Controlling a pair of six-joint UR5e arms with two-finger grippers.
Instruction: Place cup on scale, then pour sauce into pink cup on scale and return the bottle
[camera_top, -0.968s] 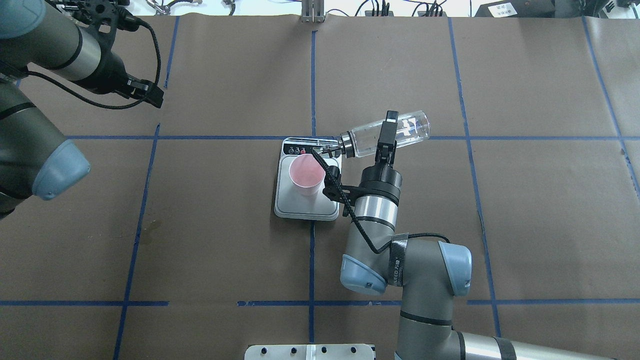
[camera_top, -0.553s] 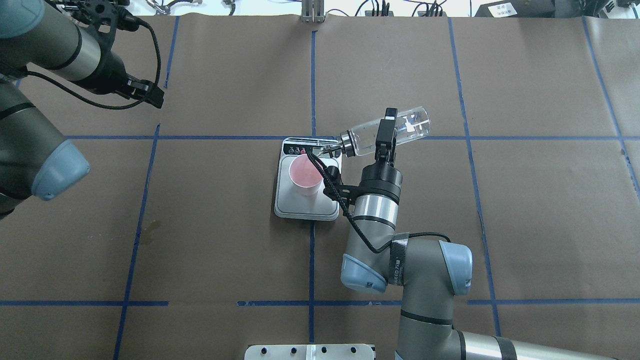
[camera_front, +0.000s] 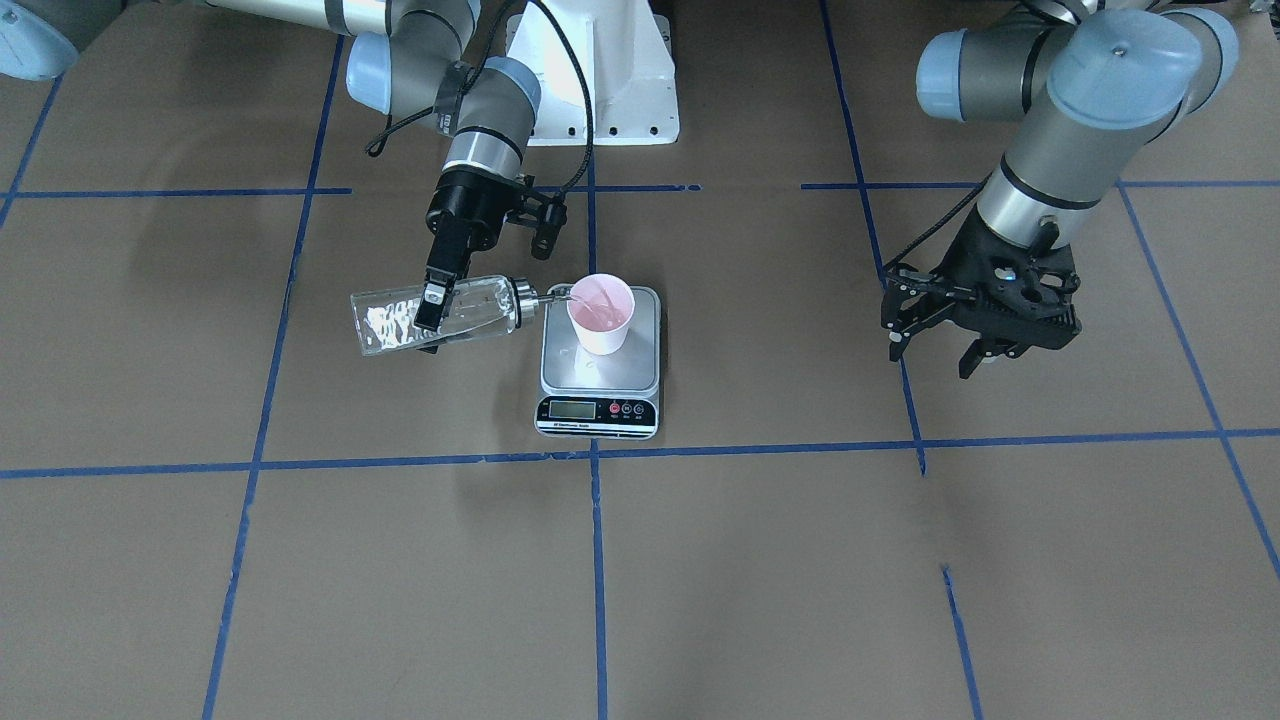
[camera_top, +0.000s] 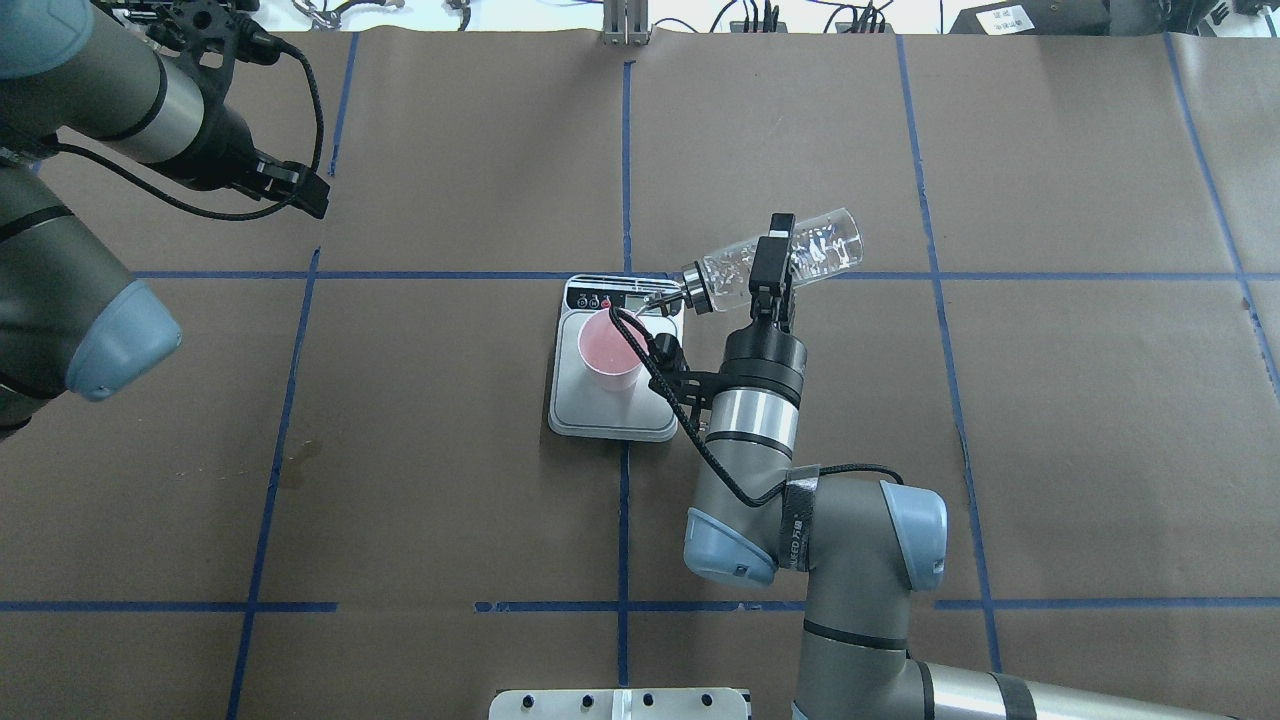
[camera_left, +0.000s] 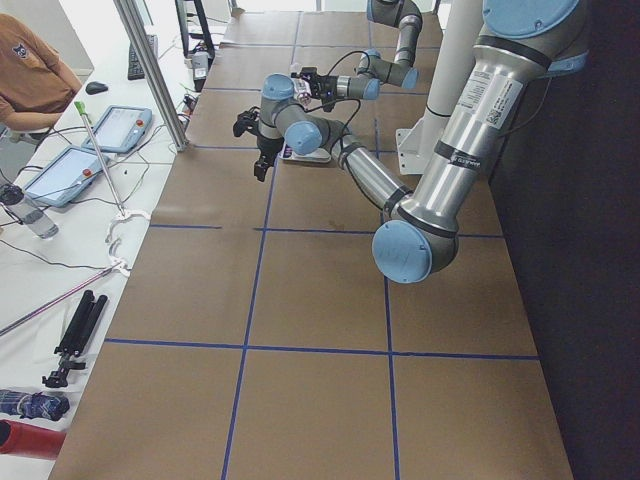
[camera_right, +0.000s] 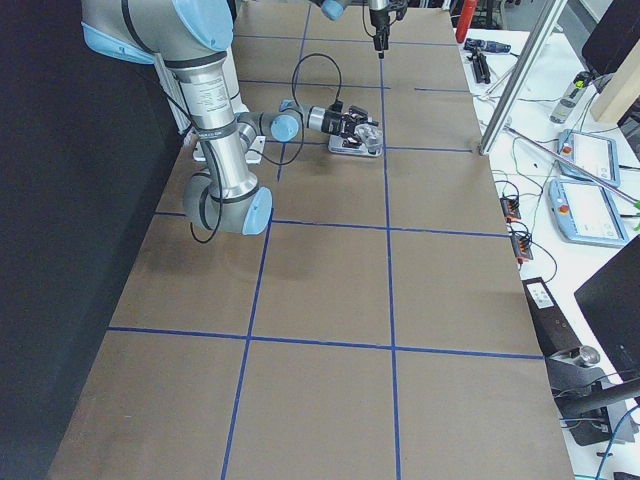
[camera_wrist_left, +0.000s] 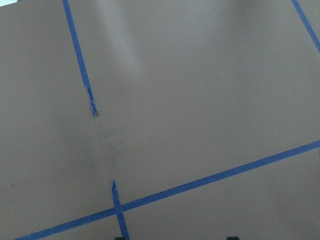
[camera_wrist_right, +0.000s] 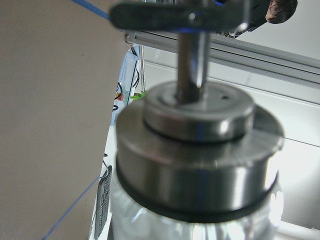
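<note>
While the right gripper (camera_front: 432, 300) is clenching the tilted glass bottle (camera_front: 395, 325) at the pink cup's (camera_front: 601, 312) nine o'clock (front-facing view), the left gripper (camera_front: 930, 362) is hanging released.

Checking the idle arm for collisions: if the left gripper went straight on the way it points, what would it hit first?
Probably just the table, near a blue tape line; nothing else shows below the left gripper.
</note>
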